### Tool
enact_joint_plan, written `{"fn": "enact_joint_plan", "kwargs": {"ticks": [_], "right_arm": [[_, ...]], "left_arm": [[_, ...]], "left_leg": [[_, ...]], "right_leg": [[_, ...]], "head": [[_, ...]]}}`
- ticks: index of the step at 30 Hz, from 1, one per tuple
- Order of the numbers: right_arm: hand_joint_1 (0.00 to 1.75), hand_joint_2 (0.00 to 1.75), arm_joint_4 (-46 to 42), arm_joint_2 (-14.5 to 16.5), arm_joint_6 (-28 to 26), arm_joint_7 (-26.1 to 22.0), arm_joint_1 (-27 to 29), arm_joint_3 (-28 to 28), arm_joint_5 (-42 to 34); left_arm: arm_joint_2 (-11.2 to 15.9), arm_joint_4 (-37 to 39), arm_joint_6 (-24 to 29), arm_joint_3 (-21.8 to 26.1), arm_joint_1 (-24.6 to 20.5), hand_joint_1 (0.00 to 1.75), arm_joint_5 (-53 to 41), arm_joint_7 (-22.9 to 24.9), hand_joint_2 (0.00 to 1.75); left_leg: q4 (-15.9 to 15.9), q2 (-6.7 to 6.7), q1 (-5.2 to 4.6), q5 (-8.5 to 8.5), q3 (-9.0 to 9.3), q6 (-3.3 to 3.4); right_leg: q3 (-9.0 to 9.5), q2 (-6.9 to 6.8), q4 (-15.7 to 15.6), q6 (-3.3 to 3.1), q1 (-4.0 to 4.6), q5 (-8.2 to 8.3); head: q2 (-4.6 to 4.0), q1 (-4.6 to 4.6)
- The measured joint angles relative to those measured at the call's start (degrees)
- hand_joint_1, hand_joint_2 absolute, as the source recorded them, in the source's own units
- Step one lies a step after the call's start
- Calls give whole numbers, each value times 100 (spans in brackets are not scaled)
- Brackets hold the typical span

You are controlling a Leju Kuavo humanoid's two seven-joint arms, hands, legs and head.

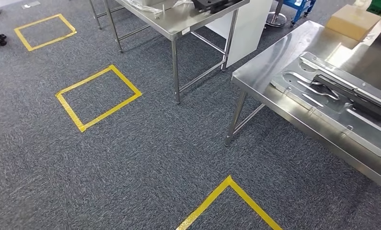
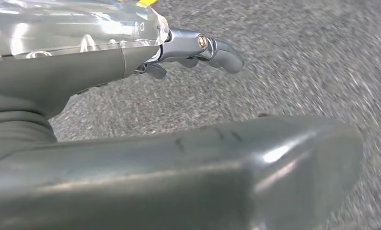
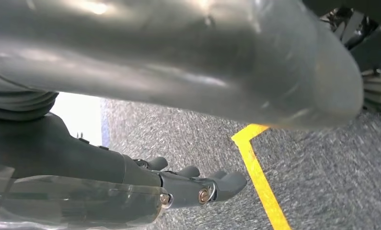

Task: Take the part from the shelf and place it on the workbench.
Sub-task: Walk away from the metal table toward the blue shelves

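Steel bench (image 1: 274, 72) with flat metal part (image 1: 322, 91) lies ahead; left hand (image 2: 198, 48) and right hand (image 3: 198, 187) hang spread, holding nothing, so reaching the shelf probably comes next.

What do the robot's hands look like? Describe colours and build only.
Left hand: matte grey shell, clear glossy plastic cover, thick grey thumb, dark metallic fingers with a brass-coloured pin. Right hand: same grey shell, clear cover, dark fingers with brass-coloured pins.

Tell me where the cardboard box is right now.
In the head view, the cardboard box sits at the far end of the steel workbench on the right, beyond the grey metal tray with the dark part on it.
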Motion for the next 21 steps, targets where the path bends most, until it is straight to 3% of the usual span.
{"fn": "enact_joint_plan", "kwargs": {"ticks": [2, 4, 5, 6, 7, 9, 11, 12, 14, 16, 18, 20, 21], "right_arm": [[0, 0, 5, -4, 11, 21, 3, 25, 21], [0, 0, 18, -3, 12, 45, 10, 48, 30], [0, 0, 24, -2, 10, 60, 13, 57, 35], [0, 0, 27, -1, 7, 71, 13, 65, 42], [0, 0, 28, 2, 2, 79, 12, 71, 51], [0, 0, 31, 9, -16, 79, 15, 83, 79], [0, 0, 36, 22, -32, 65, 7, 102, 128], [0, 0, 39, 29, -32, 55, -4, 120, 155], [0, 0, 40, 56, -14, 33, -36, 158, 202], [0, 0, 41, 81, 33, 34, -44, 191, 268], [0, 0, 42, 90, 88, 76, -32, 245, 378], [0, 0, 42, 91, 127, 147, -31, 327, 510], [0, 0, 42, 93, 145, 182, -37, 373, 578]], "left_arm": [[0, 0, -2, 13, -15, 0, 7, 13, 0], [5, 0, -15, 24, -25, 0, 4, 21, 0], [9, 0, -23, 28, -24, 0, 2, 32, 0], [14, 0, -29, 31, -21, 0, -1, 49, 0], [19, 0, -33, 34, -20, 0, -1, 72, 0], [22, 0, -31, 44, -28, 0, 9, 116, 0], [32, 0, 5, 68, -46, 0, 37, 170, 0], [38, 0, 38, 85, -50, 0, 59, 201, 0], [49, 0, 100, 123, -32, 0, 114, 257, 0], [54, 0, 169, 167, -27, 0, 190, 287, 0], [56, 0, 264, 232, -56, 0, 292, 311, 0], [49, 0, 368, 313, -69, 0, 395, 328, 0], [44, 0, 424, 356, -64, 0, 446, 334, 0]], "left_leg": [[-15, -98, 16, 41, -22, 61], [-11, -219, 8, 62, -58, 87], [-8, -290, 3, 68, -66, 89], [-3, -365, 1, 72, -67, 85], [2, -441, 0, 74, -62, 78], [20, -580, -5, 76, -64, 50], [38, -710, -5, 87, -103, -16], [38, -768, 0, 100, -125, -59], [40, -826, 21, 112, -160, -137], [300, -598, 16, -65, -284, -187], [1004, -309, 16, -459, -603, -227], [1654, -228, 23, -713, -891, -259], [1702, -210, 25, -682, -896, -264]], "right_leg": [[-239, 306, 540, 41, -26, -353], [-608, 430, 1315, 39, -30, -699], [-721, 443, 1537, 33, -30, -731], [-733, 453, 1540, 22, -29, -640], [-637, 475, 1311, 5, -30, -445], [-296, 690, 517, -46, -33, -20], [-105, 882, 22, -84, -29, 145], [-92, 893, -33, -100, -19, 134], [-79, 767, -76, -155, -19, 165], [-59, 623, -131, -234, -33, 198], [-60, 464, -146, -282, -15, 201], [-69, 307, -140, -296, 6, 194], [-69, 235, -136, -296, 13, 188]], "head": [[0, 1], [0, 1], [0, 1], [0, 1], [0, 1], [0, 1], [0, 1], [0, 1], [0, 1], [0, -1], [-1, -1], [-1, -1], [0, -1]]}}
